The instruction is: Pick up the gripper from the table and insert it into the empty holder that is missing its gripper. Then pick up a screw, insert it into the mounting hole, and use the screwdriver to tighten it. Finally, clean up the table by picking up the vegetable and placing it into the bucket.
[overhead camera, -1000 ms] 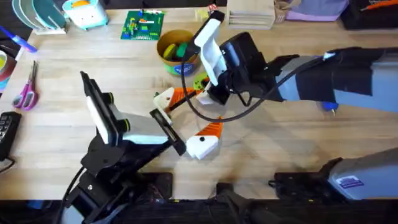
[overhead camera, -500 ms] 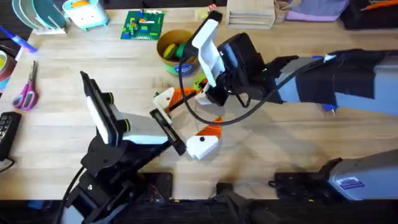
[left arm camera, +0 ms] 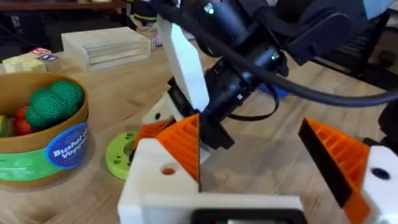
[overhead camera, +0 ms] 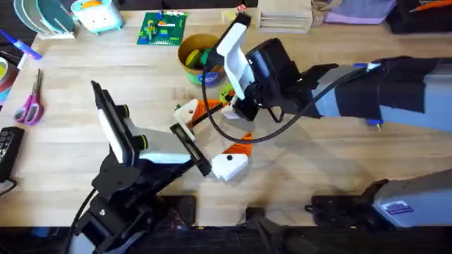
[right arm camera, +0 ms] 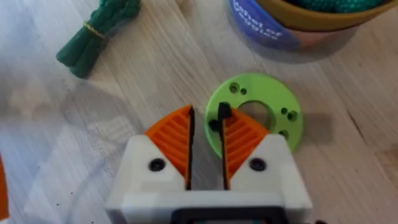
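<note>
The vegetable (right arm camera: 97,34), a thin dark green bundle tied with a yellowish band, lies on the pale wood-grain surface (overhead camera: 332,169), to the left of the bucket (overhead camera: 198,58) as the right wrist view shows it. In the overhead view the left arm hides it. The bucket is a round tan tub with a blue label; it stands at the far middle of the surface and holds green, yellow and red toy produce. Just near of it lies a flat bright green disc (right arm camera: 255,119) with small holes.

The right claw (right arm camera: 206,134) hangs over the disc's edge, its white fingers with orange ribbed pads (right arm camera: 175,142) drawn almost together, with only a narrow gap between them and nothing gripped. The left claw (left arm camera: 267,162) is spread wide and empty, over the middle of the surface.

Farther out, the overhead view shows pink-handled scissors (overhead camera: 30,104) at the left, a green brick plate (overhead camera: 163,28) and a light wooden box (overhead camera: 284,14) along the far edge.
</note>
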{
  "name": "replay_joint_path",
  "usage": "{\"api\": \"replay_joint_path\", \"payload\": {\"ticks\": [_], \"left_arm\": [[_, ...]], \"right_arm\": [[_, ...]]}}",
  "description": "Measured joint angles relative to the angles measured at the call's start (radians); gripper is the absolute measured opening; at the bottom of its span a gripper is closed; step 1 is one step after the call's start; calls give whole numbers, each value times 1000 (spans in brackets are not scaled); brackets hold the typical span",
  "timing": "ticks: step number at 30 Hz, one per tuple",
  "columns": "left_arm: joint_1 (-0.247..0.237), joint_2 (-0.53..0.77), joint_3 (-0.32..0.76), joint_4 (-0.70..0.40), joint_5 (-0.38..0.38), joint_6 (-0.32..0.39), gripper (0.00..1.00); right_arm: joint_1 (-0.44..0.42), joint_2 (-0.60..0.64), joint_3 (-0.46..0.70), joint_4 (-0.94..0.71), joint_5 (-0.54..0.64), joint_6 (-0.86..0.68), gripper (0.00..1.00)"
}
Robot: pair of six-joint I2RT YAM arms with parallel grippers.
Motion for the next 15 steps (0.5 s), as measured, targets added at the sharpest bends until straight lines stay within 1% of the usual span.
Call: {"api": "replay_joint_path", "payload": {"ticks": [12,15], "left_arm": [[0,0,0,0,0,0,991],[0,0,0,0,0,0,991]], "right_arm": [[0,-12,1,-41,0,0,254],[0,-12,1,-41,1,0,206]]}}
